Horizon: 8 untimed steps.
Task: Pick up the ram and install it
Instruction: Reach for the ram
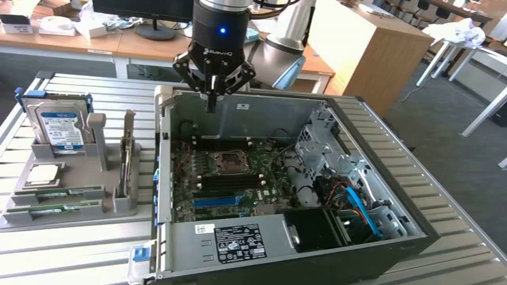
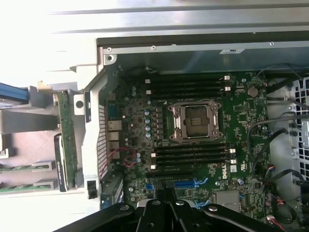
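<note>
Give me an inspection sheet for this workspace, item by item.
Surface: slatted metal table carrying an open computer case.
Job's things: ram sticks lying in the gray holder; memory slots look empty.
Clutter: hard drive and processor chip in the holder.
Hand: shut, above the case, apart from the ram.
Cables: red wires, blue cable inside the case.
Surroundings: wooden desk, monitor stand.

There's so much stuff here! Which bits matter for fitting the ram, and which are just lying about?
For the job:
- ram sticks in the grey holder
- black memory slots on the motherboard
- open computer case
- the tool, shut, above the case

Lying about:
- hard drive
- processor chip
- upright card in the holder
</note>
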Available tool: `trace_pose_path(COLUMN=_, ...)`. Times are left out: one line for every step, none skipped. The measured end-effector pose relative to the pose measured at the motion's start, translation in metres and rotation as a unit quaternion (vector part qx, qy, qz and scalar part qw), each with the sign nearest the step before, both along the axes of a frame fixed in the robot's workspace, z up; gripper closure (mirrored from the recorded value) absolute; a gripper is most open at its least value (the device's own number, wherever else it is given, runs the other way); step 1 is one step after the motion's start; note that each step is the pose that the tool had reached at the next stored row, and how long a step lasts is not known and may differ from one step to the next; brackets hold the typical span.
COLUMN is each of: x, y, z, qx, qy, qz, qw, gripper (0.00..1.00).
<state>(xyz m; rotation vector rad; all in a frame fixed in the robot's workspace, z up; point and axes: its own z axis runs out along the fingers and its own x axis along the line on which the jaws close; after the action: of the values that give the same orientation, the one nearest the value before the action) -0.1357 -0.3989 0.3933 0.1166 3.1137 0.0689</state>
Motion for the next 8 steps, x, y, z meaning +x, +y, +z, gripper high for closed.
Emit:
trace_pose_path(x=-0.0012, y=0.0000, z=0.0000, qx=0.0000, qy=0.0000, qz=0.000, qw=1.0000, gripper=0.90)
trace_pose_path(x=-0.0024, y=0.0000, z=0.0000, qx=0.0000, qy=0.0000, qz=0.000, qw=1.0000, gripper=0.90)
trace_pose_path(x=-0.0036, y=0.0000, z=0.0000, qx=0.0000, qy=0.0000, qz=0.000, qw=1.0000, gripper=0.90)
trace_pose_path(x=-0.0047, y=0.0000, z=0.0000, qx=0.0000, qy=0.0000, qz=0.000, qw=1.0000, gripper=0.90)
trace_pose_path(x=-0.0059, y=0.0000, z=0.0000, qx=0.0000, qy=0.0000, qz=0.000, qw=1.0000, gripper=0.90)
trace_pose_path(x=-0.0070, y=0.0000, z=0.0000, qx=0.0000, qy=0.0000, qz=0.000, qw=1.0000, gripper=0.90)
trace_pose_path(x=-0.0080, y=0.0000, z=0.0000, qx=0.0000, qy=0.0000, qz=0.000, qw=1.0000, gripper=0.90)
trace_pose_path(x=-0.0091, y=0.0000, z=0.0000, qx=0.0000, qy=0.0000, qz=0.000, qw=1.0000, gripper=0.90)
